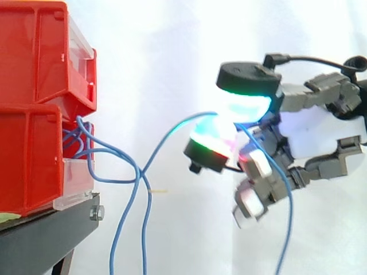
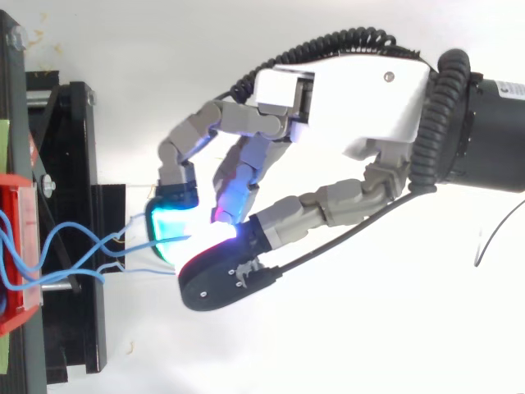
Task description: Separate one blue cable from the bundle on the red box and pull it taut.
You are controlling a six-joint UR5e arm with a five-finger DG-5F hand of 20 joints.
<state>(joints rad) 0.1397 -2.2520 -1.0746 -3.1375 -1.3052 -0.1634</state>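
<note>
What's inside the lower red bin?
Blue cables loop out over its clear front lip; the hand pinches one blue cable. The bin's red wall hides their ends.

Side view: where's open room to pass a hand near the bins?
Free: above the pinched thin blue cable, between the upper red plastic bin and the robot hand. Crowded: before the lower red plastic bin, where looped blue cables cross and hang past the black stand.

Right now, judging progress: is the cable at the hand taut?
No, the blue cable bows in a curve between the bins and the hand.
</note>
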